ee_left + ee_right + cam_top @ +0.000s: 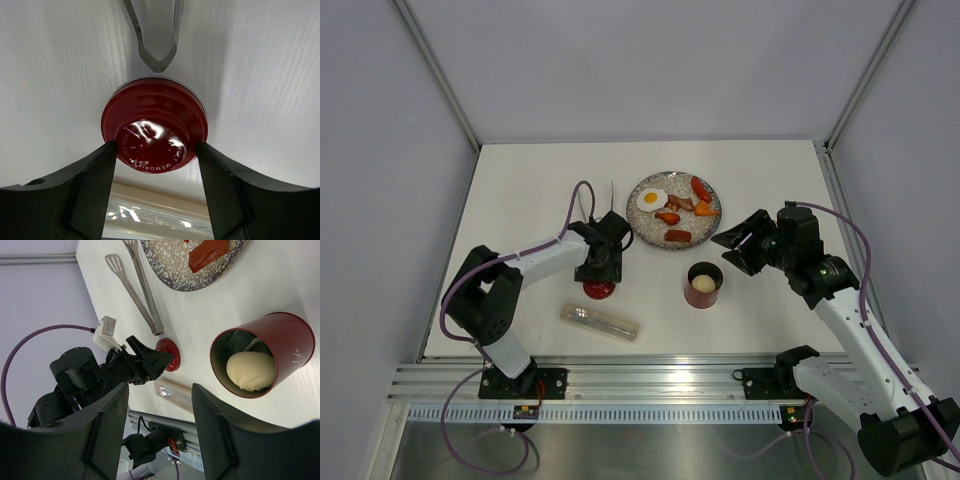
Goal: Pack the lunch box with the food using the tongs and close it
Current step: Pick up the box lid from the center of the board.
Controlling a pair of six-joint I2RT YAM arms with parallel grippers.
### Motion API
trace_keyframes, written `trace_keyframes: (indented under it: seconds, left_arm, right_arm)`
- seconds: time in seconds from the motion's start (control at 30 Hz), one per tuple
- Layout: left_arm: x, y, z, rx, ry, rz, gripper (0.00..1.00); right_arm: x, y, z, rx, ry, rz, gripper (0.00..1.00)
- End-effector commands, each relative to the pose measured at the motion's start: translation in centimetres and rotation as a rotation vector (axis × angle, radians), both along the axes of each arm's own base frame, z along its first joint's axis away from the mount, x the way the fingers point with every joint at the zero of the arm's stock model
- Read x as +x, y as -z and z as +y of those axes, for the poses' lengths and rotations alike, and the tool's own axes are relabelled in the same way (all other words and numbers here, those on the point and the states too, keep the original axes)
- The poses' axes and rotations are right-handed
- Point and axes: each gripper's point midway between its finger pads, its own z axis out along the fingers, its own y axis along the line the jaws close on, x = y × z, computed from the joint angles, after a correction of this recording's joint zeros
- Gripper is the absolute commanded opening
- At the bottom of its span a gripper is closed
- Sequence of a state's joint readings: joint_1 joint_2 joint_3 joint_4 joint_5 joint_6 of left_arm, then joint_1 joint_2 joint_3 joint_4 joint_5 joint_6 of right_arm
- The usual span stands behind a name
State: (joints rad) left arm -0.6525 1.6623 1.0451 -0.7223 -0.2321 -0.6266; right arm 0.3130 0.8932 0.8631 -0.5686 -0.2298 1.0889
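Gripping red lid (155, 125) from both sides with left fingers (95, 175), lid flat on worktop (50, 75). Just beyond lid: joined end of silver tongs (157, 45), lying beside speckled plate (642, 228). On plate: fried egg (652, 199), sausages (678, 236), shrimp (704, 208). Right of lid and apart from it: red lunch box (287, 340), upright, uncovered, with pale ball (250, 370) and a dark piece inside. Hovering near lunch box with right fingers (107, 430) spread wide, holding nothing. Near front edge: clear plastic sleeve (601, 322).
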Motion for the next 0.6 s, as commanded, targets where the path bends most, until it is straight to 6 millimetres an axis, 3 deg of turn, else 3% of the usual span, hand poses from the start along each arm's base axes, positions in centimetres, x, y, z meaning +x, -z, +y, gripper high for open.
trace_keyframes:
  seconds: [0.0,0.23,0.57]
  left_arm:
    - [0.2,0.5,0.0,-0.006,-0.010,-0.005,0.66]
    - [0.3,0.2,-0.1,-0.015,-0.008,-0.011,0.45]
    - [0.1,-3.5,-0.3,-0.054,0.043,-0.059,0.19]
  right_arm:
    - [0.3,-1.0,0.3,0.025,-0.010,-0.030,0.61]
    - [0.3,-1.1,0.3,0.028,-0.010,-0.032,0.61]
    - [0.3,-0.9,0.4,0.032,-0.009,-0.029,0.61]
